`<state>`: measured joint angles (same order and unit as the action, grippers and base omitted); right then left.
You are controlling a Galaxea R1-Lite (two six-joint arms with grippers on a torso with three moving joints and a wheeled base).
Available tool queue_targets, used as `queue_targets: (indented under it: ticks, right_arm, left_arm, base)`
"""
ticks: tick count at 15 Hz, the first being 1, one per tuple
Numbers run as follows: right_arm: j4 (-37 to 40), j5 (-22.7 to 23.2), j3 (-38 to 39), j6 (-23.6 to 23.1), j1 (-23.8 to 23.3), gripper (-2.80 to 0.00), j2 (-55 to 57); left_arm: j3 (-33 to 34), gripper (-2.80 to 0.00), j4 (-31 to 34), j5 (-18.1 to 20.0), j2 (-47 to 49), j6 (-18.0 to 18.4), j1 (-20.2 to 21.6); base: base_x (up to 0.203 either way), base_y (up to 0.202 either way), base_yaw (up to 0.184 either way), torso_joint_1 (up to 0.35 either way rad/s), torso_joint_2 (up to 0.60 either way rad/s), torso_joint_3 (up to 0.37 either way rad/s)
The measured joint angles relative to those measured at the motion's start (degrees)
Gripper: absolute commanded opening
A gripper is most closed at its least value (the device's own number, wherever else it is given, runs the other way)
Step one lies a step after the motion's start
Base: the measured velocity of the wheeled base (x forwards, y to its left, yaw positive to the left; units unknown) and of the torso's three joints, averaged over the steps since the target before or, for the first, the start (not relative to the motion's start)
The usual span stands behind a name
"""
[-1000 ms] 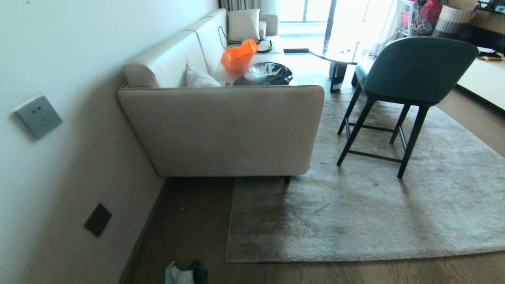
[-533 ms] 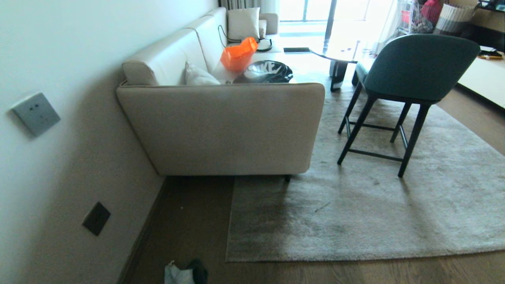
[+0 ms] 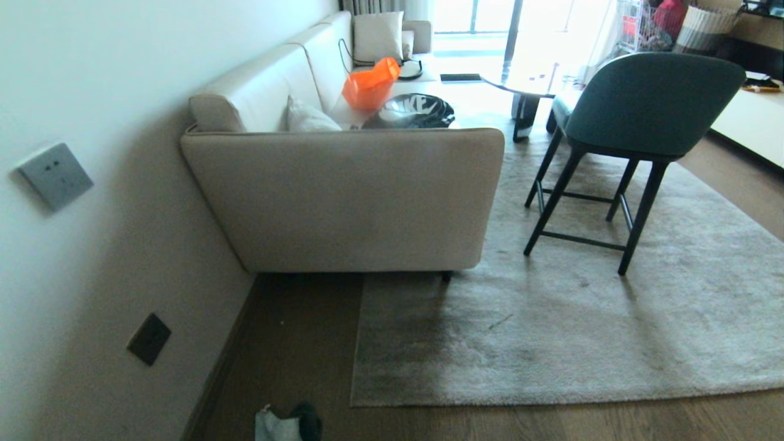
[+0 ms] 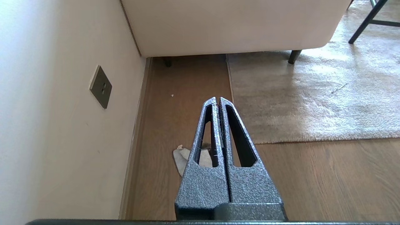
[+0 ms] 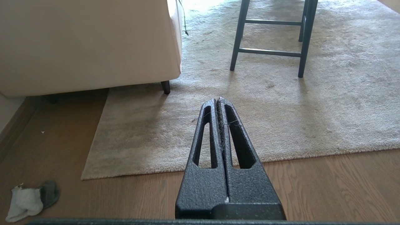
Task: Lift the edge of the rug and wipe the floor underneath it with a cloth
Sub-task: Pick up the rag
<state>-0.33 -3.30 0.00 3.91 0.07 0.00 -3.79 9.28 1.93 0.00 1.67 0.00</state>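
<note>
The rug edge (image 3: 551, 397) lies flat on the floor (image 3: 294, 343), its corner near the foot of a beige sofa (image 3: 343, 196), and a dark-legged chair (image 3: 637, 122) stands on the rug. The cloth (image 3: 286, 424) sits crumpled on the bare planks near the wall, apart from the rug. The left gripper (image 4: 217, 100) and right gripper (image 5: 217, 100) hang above the floor, each with fingers pressed together and holding nothing.

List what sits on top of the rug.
On the rug stand the green chair and one sofa leg; a dark table base farther back. The floor beneath is covered.
</note>
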Motion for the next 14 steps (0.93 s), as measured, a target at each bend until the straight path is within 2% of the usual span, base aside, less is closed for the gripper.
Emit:
queue_targets:
  ticks: [14]
  right_arm:
    - [0.00, -0.02, 0.00, 0.03, 0.00, -2.80, 0.00]
  left_arm:
    - [0.00, -2.80, 0.00, 0.00, 0.00, -0.33, 0.00]
  base:
    - [0.000, 0.000, 0.000, 0.000, 0.00, 0.000]
